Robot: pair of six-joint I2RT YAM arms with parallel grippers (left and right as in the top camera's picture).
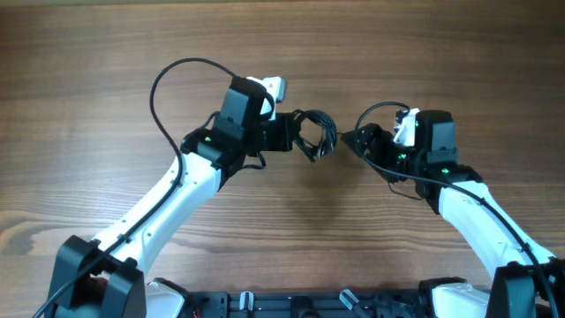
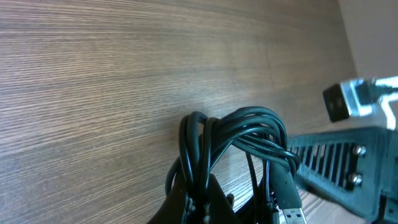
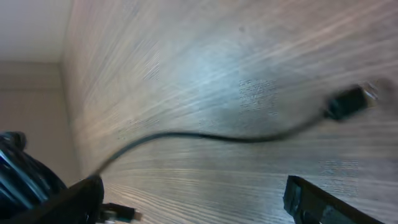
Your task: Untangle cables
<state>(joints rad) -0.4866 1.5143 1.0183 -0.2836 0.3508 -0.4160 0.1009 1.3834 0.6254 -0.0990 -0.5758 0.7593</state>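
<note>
— Now, what have we got on the left?
— We see the left gripper (image 2: pixel 196 198) clamped on the bunched cables (image 2: pixel 239 130), mid-table (image 1: pixel 106 53).
— And the right?
— The right gripper (image 1: pixel 350 140) is spread wide and holding nothing, with the cables just beside it.

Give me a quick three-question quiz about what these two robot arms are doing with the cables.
1. True or false: the left claw is shut on the bunched cables.
2. The right claw is: A) open and holding nothing, B) shut on a plug, C) out of view.
3. Fill in: the tabletop looks like ____.

Key: 1 true; 2 A; 3 wood.
</note>
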